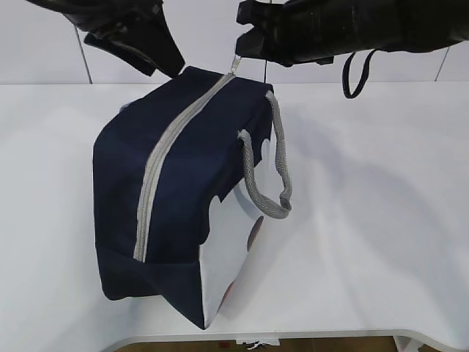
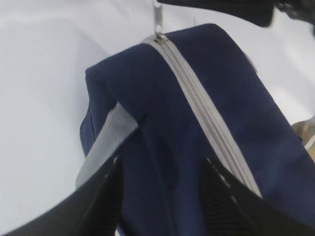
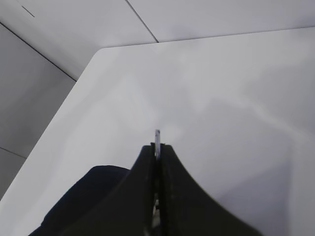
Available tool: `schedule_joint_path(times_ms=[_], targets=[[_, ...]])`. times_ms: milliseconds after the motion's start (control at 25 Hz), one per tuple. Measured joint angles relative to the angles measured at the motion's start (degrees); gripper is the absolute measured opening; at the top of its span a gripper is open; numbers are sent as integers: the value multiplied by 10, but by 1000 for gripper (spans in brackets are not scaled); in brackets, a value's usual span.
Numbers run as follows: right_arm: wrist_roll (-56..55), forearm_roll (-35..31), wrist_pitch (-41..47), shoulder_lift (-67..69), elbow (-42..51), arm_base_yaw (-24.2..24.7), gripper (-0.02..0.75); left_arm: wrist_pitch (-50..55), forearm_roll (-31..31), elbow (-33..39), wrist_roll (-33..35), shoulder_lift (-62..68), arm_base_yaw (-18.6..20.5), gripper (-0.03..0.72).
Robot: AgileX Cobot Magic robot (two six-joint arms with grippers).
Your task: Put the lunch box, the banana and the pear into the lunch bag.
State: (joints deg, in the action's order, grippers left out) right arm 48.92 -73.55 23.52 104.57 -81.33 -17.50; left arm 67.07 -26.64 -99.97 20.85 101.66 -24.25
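bag front corner: lunch bag (image 1: 183, 198) lies tipped on the white surface (image 1: 381, 220), its white side panel (image 1: 234, 257) nearest the exterior camera, navy top turned up and to the left.
zipper: grey zipper (image 1: 172, 147) runs along the top from the near end to the far end and looks closed the whole way; the slider sits at the far end.
handle: grey webbing handle (image 1: 267, 176) hangs loose over the white panel, clear of the zipper line.
left tool: left tool (image 2: 162, 191) straddles the navy fabric near the zipper with its jaws partly spread; whether the pads truly pinch the cloth i cannot tell.
right tool: right tool (image 3: 157, 150) is clenched on the metal zipper pull (image 1: 236, 64), which stands up from the slider at the far end.
banana, pear, lunch box: none shows in any view; where they lie i cannot tell.
step in hand: judged as closing the bag, no items left in view on the table.
doing it well: draw the pull straight along the zipper line toward the far end, low and steady, while the left tool braces the fabric so the bag does not drag or lift; keep the handle out of the track.
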Motion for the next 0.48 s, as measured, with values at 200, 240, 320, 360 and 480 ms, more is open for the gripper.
schedule_joint_path(times_ms=[200,240,320,360,480], targets=[[4,0,0,0,0,0,1,6,-29,-40,-9,61,0,383],[5,0,0,0,0,0,1,6,-37,-43,-9,69,0,383],[6,0,0,0,0,0,1,7,-42,-49,-11,81,0,383],[6,0,0,0,0,0,1,8,-45,-50,-11,87,0,382],[9,0,0,0,0,0,1,8,-45,-50,-11,94,0,309]])
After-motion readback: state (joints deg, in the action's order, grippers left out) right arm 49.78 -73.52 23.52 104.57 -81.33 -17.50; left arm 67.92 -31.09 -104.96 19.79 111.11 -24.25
